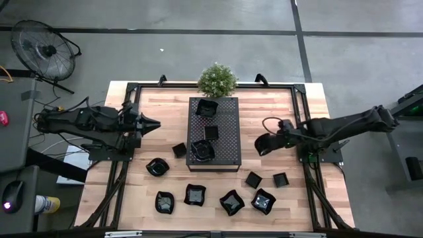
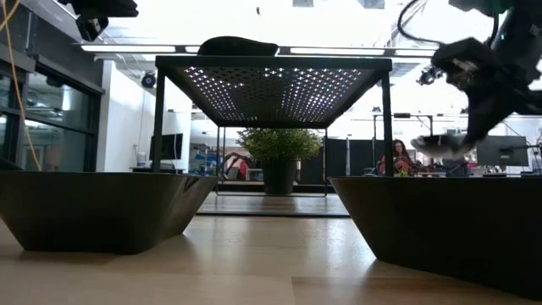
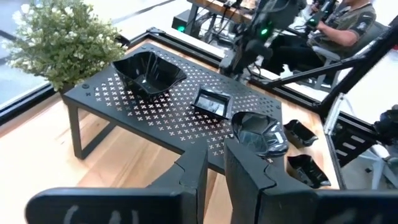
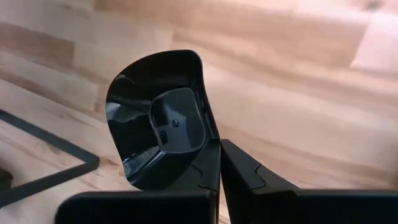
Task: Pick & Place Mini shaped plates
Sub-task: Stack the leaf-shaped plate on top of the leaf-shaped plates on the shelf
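the right end effector (image 4: 219, 163) pinches a mini plate (image 4: 163, 118) by its rim above the tabletop (image 4: 323, 93); that thin edge hold could slip. the left end effector (image 1: 153, 123) waits slightly open, empty.

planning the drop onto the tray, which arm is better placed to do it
Right. Its tool is shut on a mini plate, held above the table beside the perforated tray. The left tool is slightly open and carries nothing.

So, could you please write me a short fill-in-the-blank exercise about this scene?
1. The right claw holds one small black ____ above the table.
2. On the perforated tray lie ____ black dishes.
3. Behind the tray stands a potted ____.
4. The left claw holds ____.

Missing words: dish; three; plant; nothing
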Controlling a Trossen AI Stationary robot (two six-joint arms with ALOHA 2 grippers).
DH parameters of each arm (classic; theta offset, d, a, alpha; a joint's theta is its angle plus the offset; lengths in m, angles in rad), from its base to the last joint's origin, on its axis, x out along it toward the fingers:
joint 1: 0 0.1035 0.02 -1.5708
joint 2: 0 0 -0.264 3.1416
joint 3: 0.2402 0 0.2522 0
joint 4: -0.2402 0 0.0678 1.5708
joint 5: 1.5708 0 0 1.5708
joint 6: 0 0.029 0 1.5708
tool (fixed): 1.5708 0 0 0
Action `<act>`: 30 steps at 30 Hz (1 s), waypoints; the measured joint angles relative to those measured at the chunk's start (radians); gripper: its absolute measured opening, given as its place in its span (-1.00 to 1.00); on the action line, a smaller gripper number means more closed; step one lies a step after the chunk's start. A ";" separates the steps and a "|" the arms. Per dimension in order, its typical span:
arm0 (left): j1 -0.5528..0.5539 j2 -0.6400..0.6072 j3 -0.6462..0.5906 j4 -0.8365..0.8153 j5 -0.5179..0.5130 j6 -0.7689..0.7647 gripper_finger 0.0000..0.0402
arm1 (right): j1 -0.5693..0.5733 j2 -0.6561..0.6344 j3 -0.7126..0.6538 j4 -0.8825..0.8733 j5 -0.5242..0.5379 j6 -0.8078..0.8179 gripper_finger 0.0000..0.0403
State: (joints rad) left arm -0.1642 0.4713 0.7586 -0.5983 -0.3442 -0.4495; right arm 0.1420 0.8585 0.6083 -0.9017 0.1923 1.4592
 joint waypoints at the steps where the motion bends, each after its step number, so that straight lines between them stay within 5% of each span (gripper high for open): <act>1: 0.000 0.006 0.000 0.000 -0.004 -0.003 -0.75 | 0.000 0.000 0.024 -0.033 0.016 -0.007 -1.00; 15: 0.000 0.091 0.000 0.108 -0.062 -0.093 -0.75 | 0.000 0.016 0.358 -0.211 0.310 -0.242 -1.00; 30: 0.000 0.259 -0.001 0.337 -0.138 -0.071 -0.71 | 0.000 0.322 0.584 -0.149 0.462 -0.551 -1.00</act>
State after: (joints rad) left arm -0.1638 0.7298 0.7578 -0.2616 -0.4821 -0.5207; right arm 0.1417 1.1803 1.1926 -1.0509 0.6548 0.9079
